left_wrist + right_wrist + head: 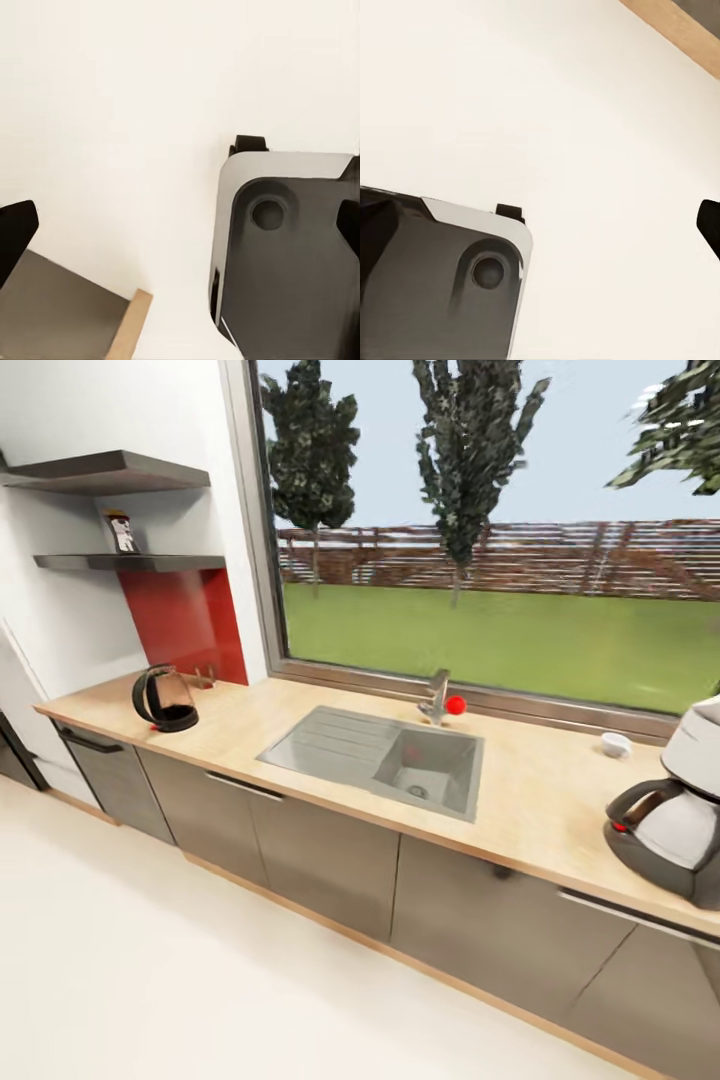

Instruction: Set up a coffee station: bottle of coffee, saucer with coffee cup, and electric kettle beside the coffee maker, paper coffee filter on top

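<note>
The kitchen countertop (540, 800) runs across the head view. At its right end stands the coffee maker (675, 815), cut off by the picture's edge. The electric kettle (165, 700) sits at the far left end. A small white coffee cup (615, 743) rests near the window; whether the saucer lies under it I cannot tell. The bottle of coffee (122, 532) stands on the lower wall shelf (150, 562). The paper coffee filter is out of view. My left gripper (180, 225) and right gripper (540, 221) hang open over the floor, holding nothing.
A steel sink (385, 758) with a faucet (437, 698) is set mid-counter, a red ball (456, 705) beside it. Dark grey cabinets (330, 860) stand below. The pale floor (200, 980) lies in front. My grey base (292, 255) shows under both wrists.
</note>
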